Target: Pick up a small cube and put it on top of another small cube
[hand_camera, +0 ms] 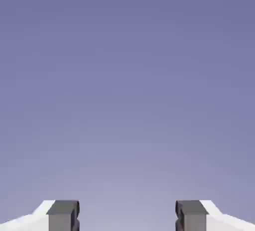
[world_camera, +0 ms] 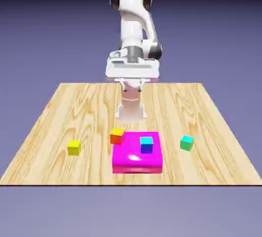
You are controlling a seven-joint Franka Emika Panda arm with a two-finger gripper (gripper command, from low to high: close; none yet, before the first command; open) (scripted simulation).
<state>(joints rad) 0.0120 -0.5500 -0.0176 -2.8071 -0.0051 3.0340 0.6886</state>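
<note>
Magenta slab (world_camera: 137, 159) near front table (world_camera: 46, 123) edge; yellow cube (world_camera: 74, 147) apart, unobstructed; jaws spread, empty.

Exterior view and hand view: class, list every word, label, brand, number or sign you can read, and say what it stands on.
None: no view shows readable text.
The wooden table, white robot arm, magenta slab and small cubes bear no markings.
The hand view shows only plain backdrop and grey fingertips.

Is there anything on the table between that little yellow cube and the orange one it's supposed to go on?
Nothing visible: bare wood lies between the yellow cube and the orange cube. The magenta slab sits just beyond the orange cube.
</note>
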